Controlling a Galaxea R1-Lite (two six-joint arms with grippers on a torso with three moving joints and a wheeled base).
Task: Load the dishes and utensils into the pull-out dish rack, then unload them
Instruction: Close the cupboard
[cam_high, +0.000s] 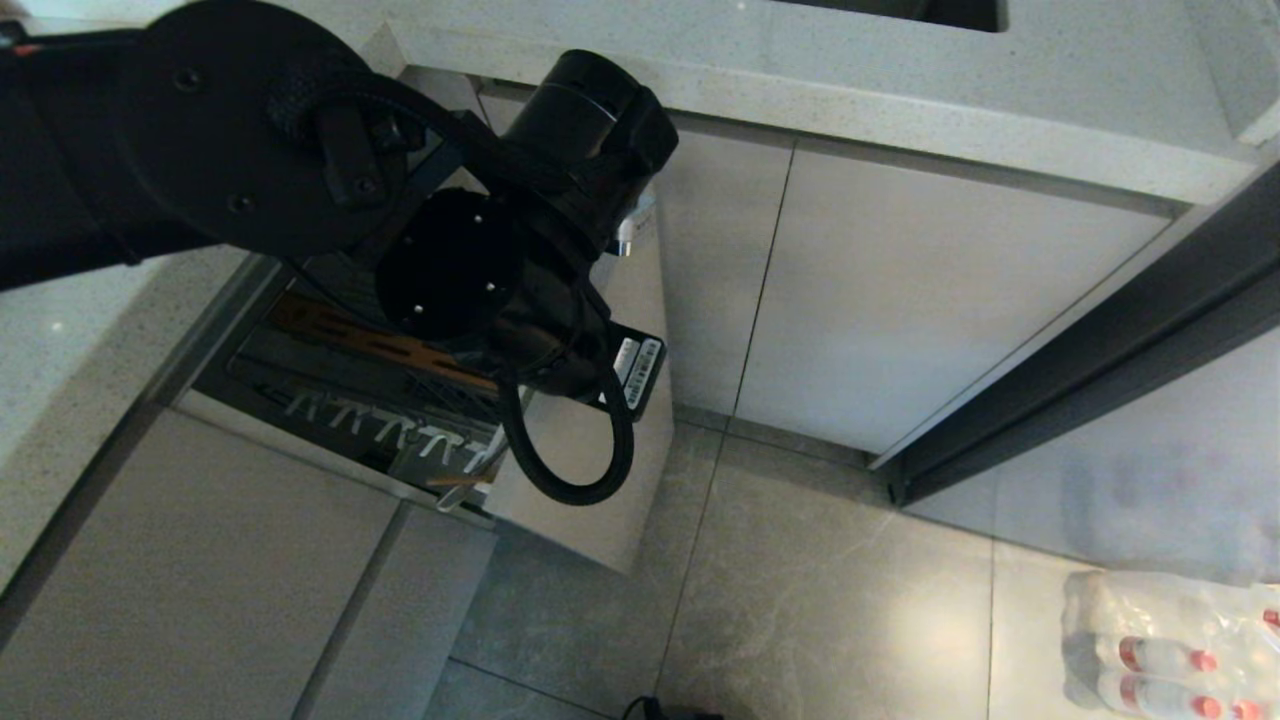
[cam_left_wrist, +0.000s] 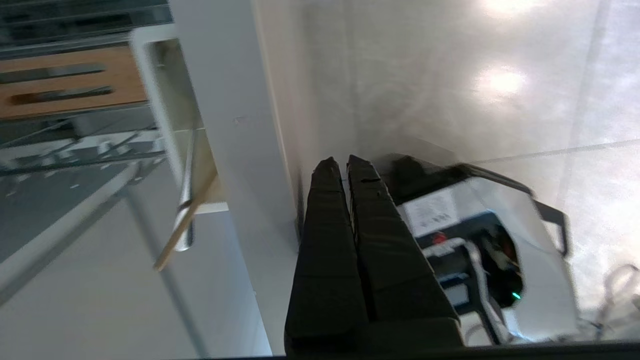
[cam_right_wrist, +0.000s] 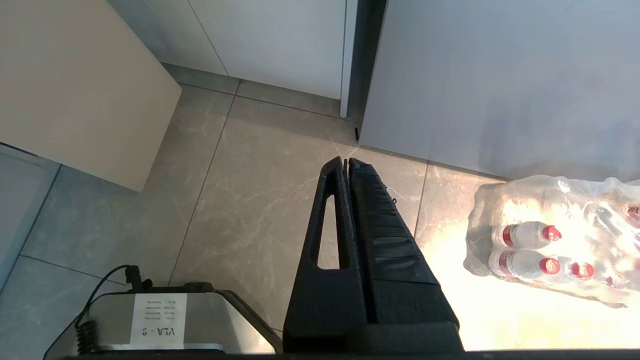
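Chrome wire and a slotted brown wooden strip (cam_high: 385, 345) mark the pull-out rack (cam_high: 330, 385), which is seen drawn out from the cabinet at the left of the head view, under the grey stone counter (cam_high: 900, 95). A row of white hooks (cam_high: 375, 425) is seen along its near side. At the rack's right end, just behind the beige front panel (cam_high: 590, 470), a white cup (cam_left_wrist: 160, 115) is found, and in it a silver spoon (cam_left_wrist: 186, 200) and a light-brown chopstick (cam_left_wrist: 187, 220) are held, their ends sticking out past the cup's rim. No plate or bowl can be made out in the rack; much of it is hidden by the left arm.

The left gripper (cam_left_wrist: 345, 165) is held beside the outer face of the front panel, over the tiled floor (cam_high: 800, 600), with its fingers (cam_left_wrist: 325, 240) pressed together on nothing. The robot's base (cam_left_wrist: 480, 240) is seen beyond it.

The right gripper (cam_right_wrist: 346, 162) is parked low over the floor, well apart from the rack, its fingers (cam_right_wrist: 380, 235) also pressed together and empty. A shrink-wrapped pack of bottles (cam_right_wrist: 555, 240) is seen on the floor at the right.
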